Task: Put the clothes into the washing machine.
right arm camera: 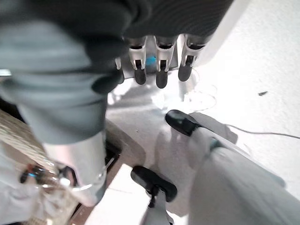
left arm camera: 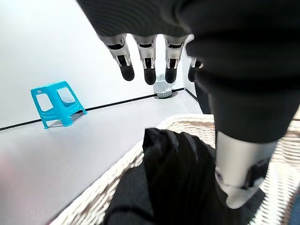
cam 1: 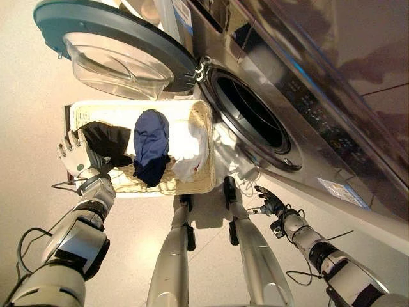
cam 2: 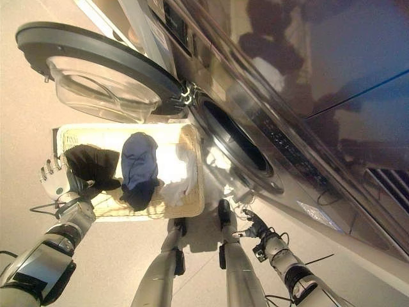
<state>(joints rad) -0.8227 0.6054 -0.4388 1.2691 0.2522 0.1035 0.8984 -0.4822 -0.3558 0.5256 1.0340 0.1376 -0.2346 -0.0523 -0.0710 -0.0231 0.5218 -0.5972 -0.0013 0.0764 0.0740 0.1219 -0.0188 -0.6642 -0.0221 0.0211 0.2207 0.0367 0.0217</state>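
Resting open: left hand (cam 1: pixel 75 157) by black garment (left arm camera: pixel 178 178) | right hand (cam 1: pixel 268 201) open | stool (left arm camera: pixel 56 101)

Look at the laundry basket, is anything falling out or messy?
No. The white cloth lies inside the basket on the washing machine side. The black cloth and the blue cloth lie inside.

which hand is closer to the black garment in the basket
Left. The left hand sits right at the black garment on the basket edge; the right hand hangs beyond the basket, near the washer.
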